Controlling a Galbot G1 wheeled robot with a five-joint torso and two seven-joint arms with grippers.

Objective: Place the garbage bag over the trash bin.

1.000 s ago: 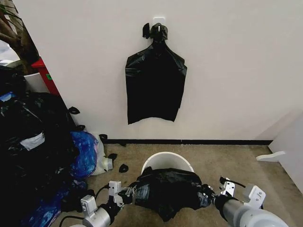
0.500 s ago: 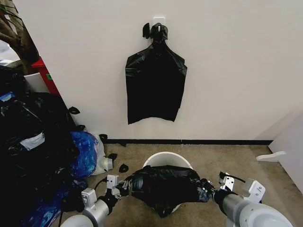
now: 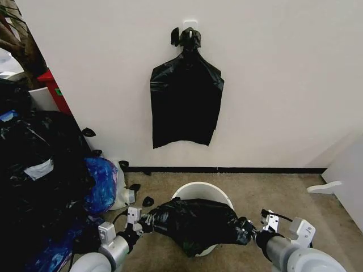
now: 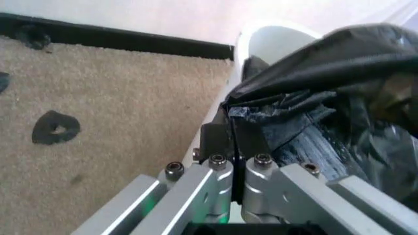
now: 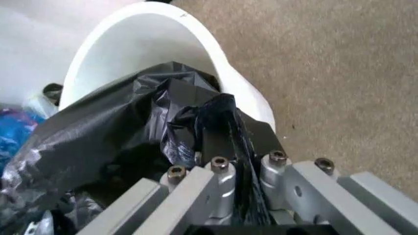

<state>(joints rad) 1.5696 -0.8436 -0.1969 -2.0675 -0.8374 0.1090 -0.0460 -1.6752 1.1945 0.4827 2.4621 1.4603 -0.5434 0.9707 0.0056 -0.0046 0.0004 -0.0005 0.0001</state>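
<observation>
Mostly hidden: the near half of the trash bin (image 3: 199,190), covered by the garbage bag (image 3: 193,222) stretched across it; only the far rim is seen. Left gripper (image 3: 142,225) is clamped on the bag's left edge, fingers (image 4: 214,139) pressed together on plastic. Right gripper (image 3: 247,229) is pinched on the right edge, film caught between its fingers (image 5: 212,139).

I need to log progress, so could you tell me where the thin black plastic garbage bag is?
In the head view, the garbage bag is stretched between the left gripper and right gripper, covering the round white trash bin's near rim.
</observation>
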